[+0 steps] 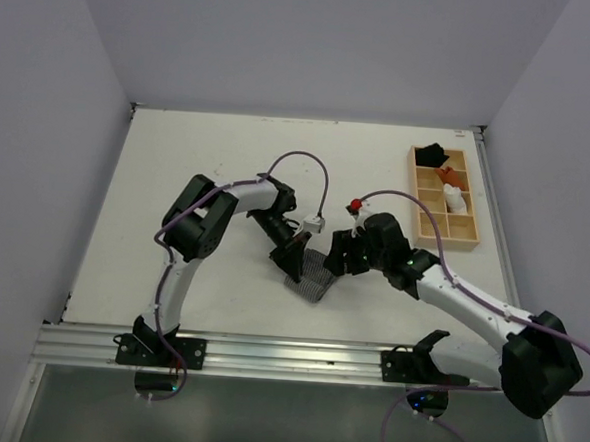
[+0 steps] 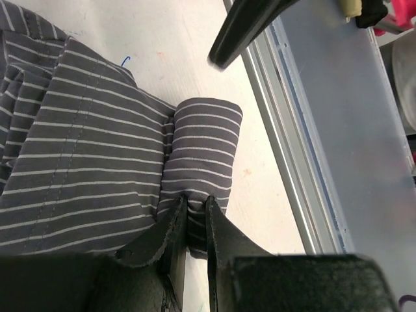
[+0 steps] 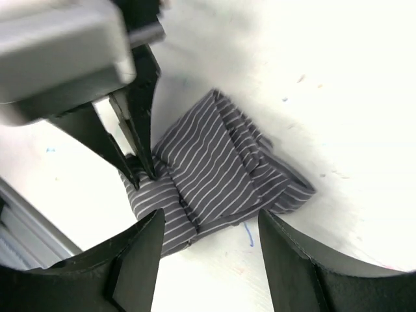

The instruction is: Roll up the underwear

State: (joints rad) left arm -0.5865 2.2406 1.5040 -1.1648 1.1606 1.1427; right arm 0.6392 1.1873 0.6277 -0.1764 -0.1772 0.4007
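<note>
The underwear (image 1: 314, 272) is a grey cloth with fine white stripes, lying folded on the white table between the two arms. One end of it is rolled into a short tube (image 2: 203, 146). My left gripper (image 2: 195, 207) is shut on that rolled end, with striped cloth pinched between its black fingers. In the right wrist view the left gripper (image 3: 142, 175) bites the left corner of the underwear (image 3: 224, 166). My right gripper (image 3: 211, 218) hovers just above the cloth's right edge, open, with nothing between its fingers. One right finger (image 2: 250, 26) crosses the top of the left wrist view.
A wooden compartment tray (image 1: 473, 207) stands at the back right, holding small black, orange and white bundles. An aluminium rail (image 1: 287, 353) runs along the near table edge, close beside the roll. A small blue pen mark (image 3: 249, 235) is on the table.
</note>
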